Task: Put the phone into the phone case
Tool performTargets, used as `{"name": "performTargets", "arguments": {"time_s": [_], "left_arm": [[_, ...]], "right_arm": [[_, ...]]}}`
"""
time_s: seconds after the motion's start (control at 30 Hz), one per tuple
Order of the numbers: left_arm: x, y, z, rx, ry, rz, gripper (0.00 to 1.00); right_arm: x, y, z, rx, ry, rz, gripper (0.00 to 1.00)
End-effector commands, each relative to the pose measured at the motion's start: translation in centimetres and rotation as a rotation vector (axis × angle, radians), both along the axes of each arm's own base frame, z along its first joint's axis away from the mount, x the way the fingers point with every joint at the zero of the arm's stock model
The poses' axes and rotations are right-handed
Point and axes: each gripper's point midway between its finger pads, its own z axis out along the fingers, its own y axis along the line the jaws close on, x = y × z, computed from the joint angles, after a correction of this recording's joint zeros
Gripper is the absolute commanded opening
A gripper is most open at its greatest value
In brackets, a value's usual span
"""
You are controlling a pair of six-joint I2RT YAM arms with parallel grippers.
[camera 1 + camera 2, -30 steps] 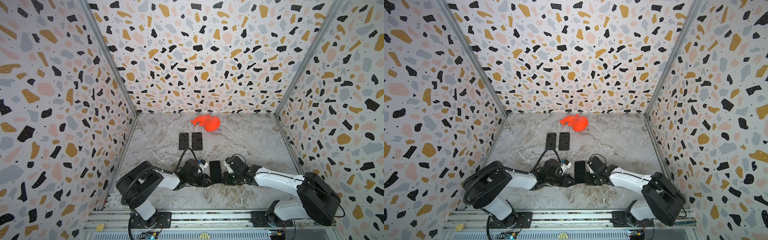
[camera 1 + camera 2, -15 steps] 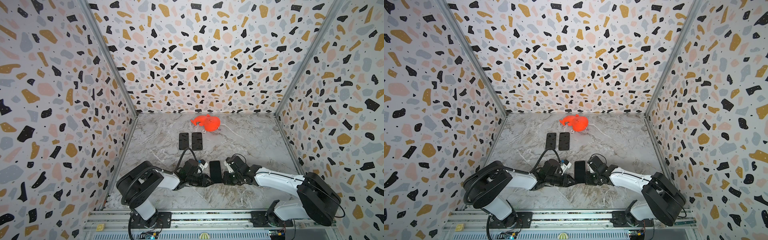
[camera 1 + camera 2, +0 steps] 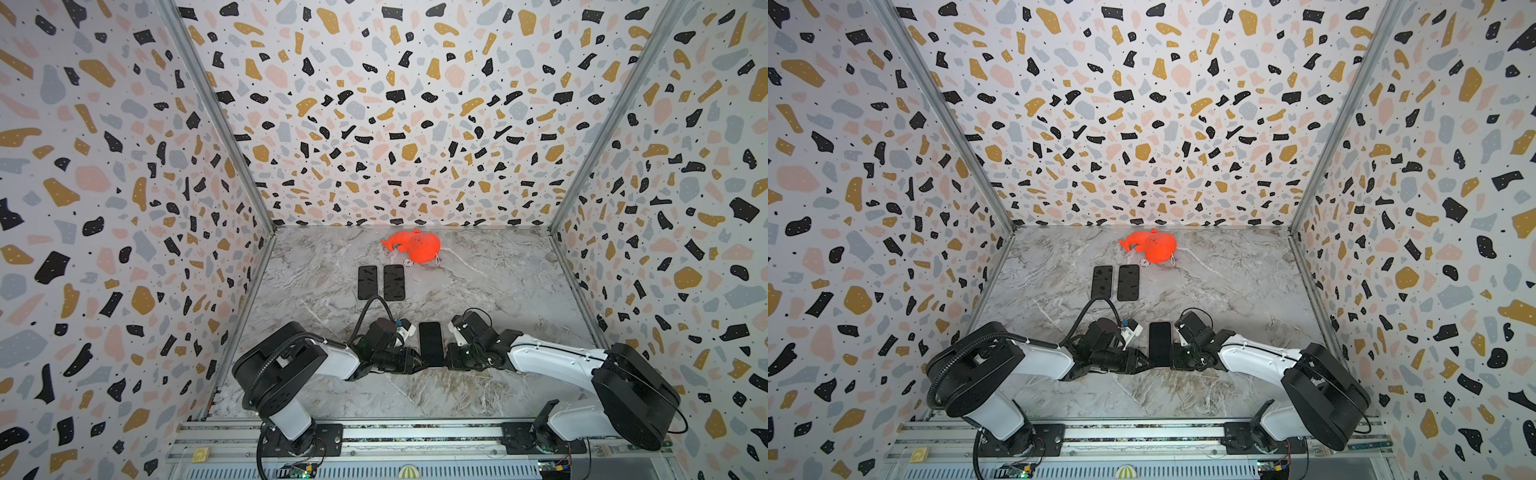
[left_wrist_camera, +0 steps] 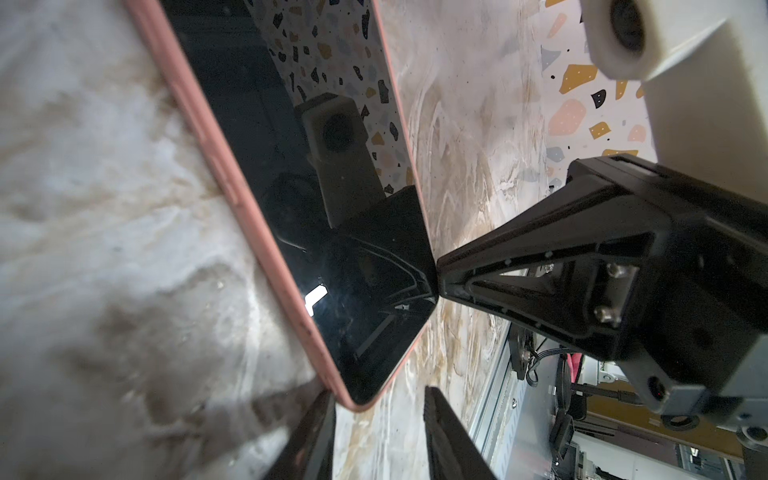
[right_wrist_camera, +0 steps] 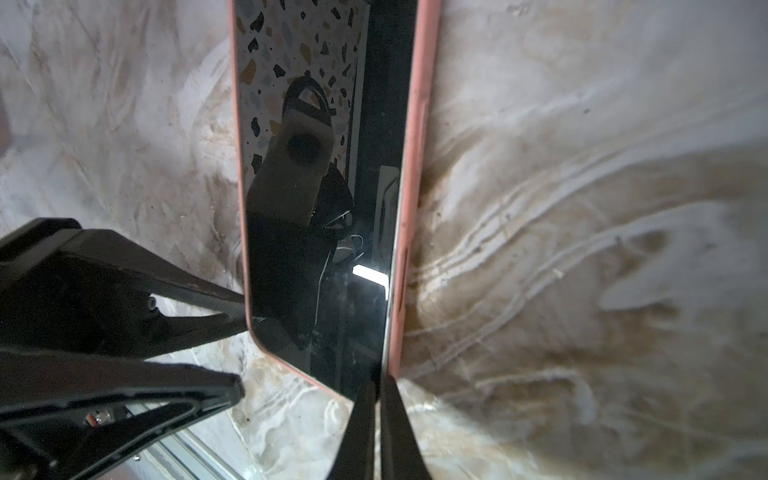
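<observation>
The phone [image 3: 430,343] [image 3: 1160,344] lies screen up inside the pink phone case [image 4: 216,137] [image 5: 415,166] at the front middle of the table. My left gripper [image 3: 417,360] [image 4: 380,432] is open at the case's near left corner, and one of its fingers [image 5: 232,305] touches the case's side. My right gripper [image 3: 446,357] [image 5: 378,399] is shut, with its tips against the near right corner where the screen meets the pink rim. A thin silvery edge of the phone shows along that side.
Two flat black slabs [image 3: 368,282] [image 3: 394,282] lie side by side at mid-table. An orange soft toy [image 3: 415,246] sits near the back wall. Patterned walls close in three sides, and a metal rail [image 3: 415,432] runs along the front.
</observation>
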Motion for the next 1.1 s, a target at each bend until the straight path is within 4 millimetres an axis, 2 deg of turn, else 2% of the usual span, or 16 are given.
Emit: {"name": "performTargets", "arguments": {"time_s": [0.0,0.2,0.37,0.47,0.8,1.07], "left_arm": [[-1.8,1.5,-2.1,0.103,0.047,-0.032,0.39],[-0.2,3.8,-1.1,0.190,0.007,-0.027,0.44],[0.6,3.5,-0.1,0.187,-0.004,0.001,0.47],[0.6,3.2,0.3,0.186,-0.007,-0.003,0.47],[0.6,2.5,0.9,0.164,-0.014,-0.008,0.46],[0.2,2.9,0.2,0.171,-0.011,-0.007,0.45]], "right_arm": [[0.0,0.0,1.5,-0.020,-0.038,0.024,0.11],[1.4,-0.6,3.2,-0.074,-0.102,0.015,0.16],[1.8,-0.7,2.8,-0.106,-0.114,0.020,0.27],[1.9,-0.9,2.4,-0.133,-0.108,0.023,0.30],[0.9,0.2,1.1,-0.102,-0.056,0.043,0.30],[0.1,0.1,-0.1,-0.096,-0.030,0.044,0.22]]}}
